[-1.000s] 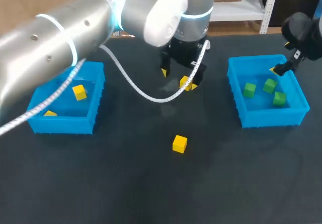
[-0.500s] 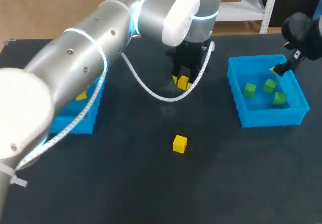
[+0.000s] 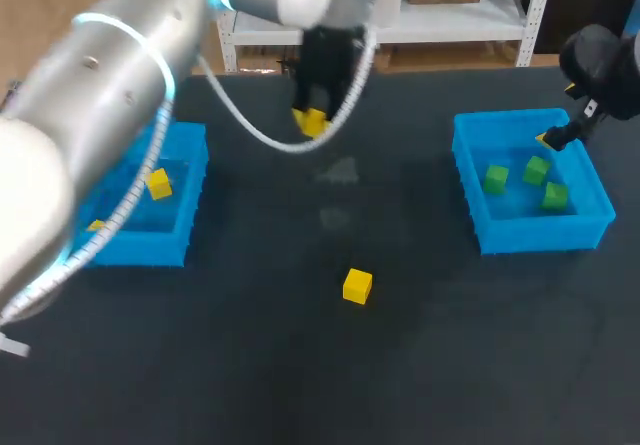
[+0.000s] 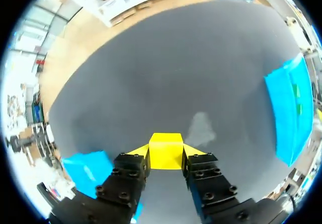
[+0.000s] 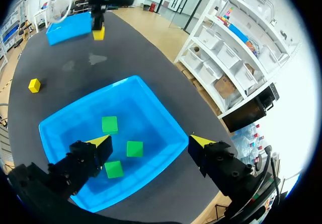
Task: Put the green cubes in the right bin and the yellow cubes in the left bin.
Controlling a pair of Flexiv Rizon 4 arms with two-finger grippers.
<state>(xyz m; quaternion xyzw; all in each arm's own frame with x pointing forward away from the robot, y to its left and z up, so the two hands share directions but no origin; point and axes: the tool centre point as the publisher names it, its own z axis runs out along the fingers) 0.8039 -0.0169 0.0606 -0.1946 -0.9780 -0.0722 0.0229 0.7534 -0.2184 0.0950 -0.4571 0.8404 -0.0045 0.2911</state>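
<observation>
Now, left claw [image 4: 166, 152] gripping one yellow cube [image 3: 311, 121], right claw [image 5: 151, 142] agape, three green cubes [image 5: 109, 124].

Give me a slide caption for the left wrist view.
Left gripper shut on a yellow cube, held above the dark table.

Yellow cube [image 3: 311, 121] clamped in the left tool [image 4: 166, 152], three green cubes [image 3: 496, 178] lying in the right bin [image 3: 463, 161].
</observation>
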